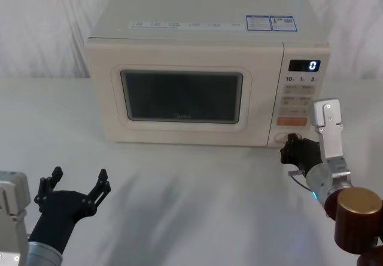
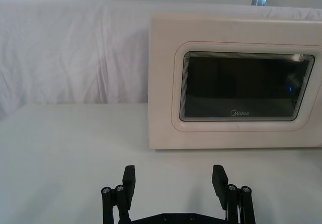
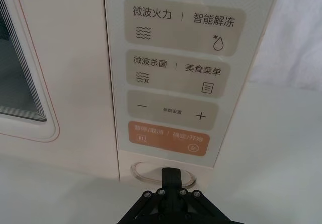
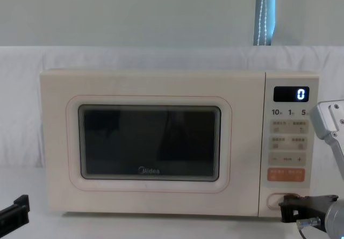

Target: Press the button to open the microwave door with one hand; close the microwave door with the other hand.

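— Two grippers in the head view?
— Yes: left gripper (image 1: 79,179) spread, low on the table (image 1: 191,206); right gripper (image 1: 291,140) pressed together at the button (image 1: 281,138).
— Chest view?
— The microwave door (image 4: 150,142) is shut, orange key (image 4: 286,175) above the button.

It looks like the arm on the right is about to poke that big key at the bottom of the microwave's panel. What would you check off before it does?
1. Right gripper lined up with the button: ok, its closed tip sits right at the key in the right wrist view.
2. Tip clear of the orange key: ok, it is below it.
3. Tip already touching the button: cannot tell.
4. Microwave door shut for now: ok, it lies flush with the front.
5. Left gripper out of the door's swing: cannot tell; it waits open, low and in front of the door's left side.
6. Display idle: ok, it reads 0.
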